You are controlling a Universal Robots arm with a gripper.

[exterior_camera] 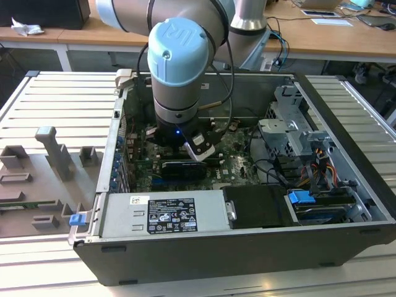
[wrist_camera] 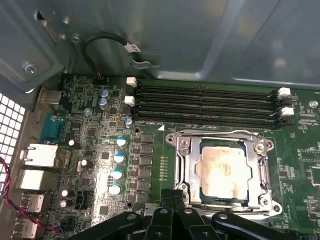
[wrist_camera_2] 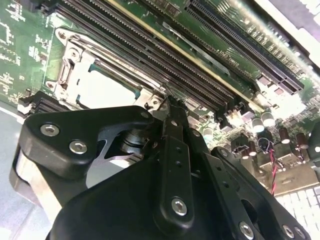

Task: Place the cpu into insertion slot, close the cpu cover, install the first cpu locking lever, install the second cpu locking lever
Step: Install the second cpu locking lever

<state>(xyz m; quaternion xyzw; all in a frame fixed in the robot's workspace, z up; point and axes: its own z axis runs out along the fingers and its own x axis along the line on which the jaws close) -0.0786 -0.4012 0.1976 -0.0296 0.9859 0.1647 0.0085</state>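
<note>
The cpu (wrist_camera: 222, 172) lies flat in its socket on the green motherboard, its pale metal top showing through the window of the cpu cover (wrist_camera: 187, 165), which is folded down over it. In the second wrist view the cpu (wrist_camera_2: 102, 90) and the cpu cover (wrist_camera_2: 67, 75) sit just beyond the fingertips. A thin lever wire (wrist_camera: 220, 132) runs along the socket's edge nearest the memory slots. My gripper (wrist_camera: 172, 196) is shut with nothing between its black fingers, its tip (wrist_camera_2: 169, 102) hovering at a corner of the socket. In the exterior view the arm (exterior_camera: 179, 74) reaches down into the open case.
Black memory slots (wrist_camera: 205, 102) run beside the socket. Upright capacitors (wrist_camera: 117, 160) and rear ports (wrist_camera: 37, 155) stand close by, and a looped black cable (wrist_camera: 107, 42) hangs at the case wall. A long black card (exterior_camera: 182, 168), power supply (exterior_camera: 164, 213) and drive cage (exterior_camera: 297, 133) crowd the case.
</note>
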